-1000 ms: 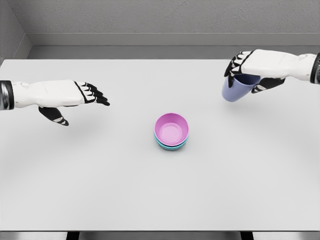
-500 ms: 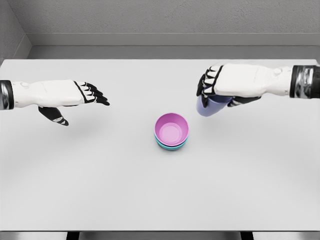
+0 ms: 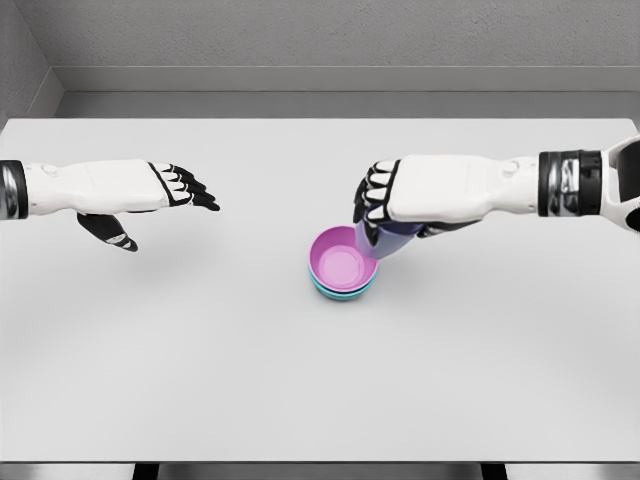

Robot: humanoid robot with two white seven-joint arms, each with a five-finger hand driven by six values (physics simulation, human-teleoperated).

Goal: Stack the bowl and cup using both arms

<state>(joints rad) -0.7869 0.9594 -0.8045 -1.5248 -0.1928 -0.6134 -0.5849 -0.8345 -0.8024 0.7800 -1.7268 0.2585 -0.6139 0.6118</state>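
Right hand point(image 3: 415, 195) fingers wrapped rnd smooth purple cup point(image 3: 382, 240) — over round pink bowl point(image 3: 341, 262); left hand point(image 3: 140, 195) fingers spread, empty.

right hand point(image 3: 420, 195) | carried cup point(image 3: 378, 240) leftward | now over pink bowl point(image 3: 340, 262) rim

Both arms are clad in smooth white shells with a soft gloss. The left hand point(image 3: 150, 195) has a white back and palm casing, black finger segments and small white plates over the knuckles and along the thumb. The right hand point(image 3: 400, 200) is built the same way: a white back, black fingers point(image 3: 368, 200) striped with white plates. A dark band with grey rings circles the right forearm near the picture's right edge, and a similar dark cuff shows on the left forearm at the left edge
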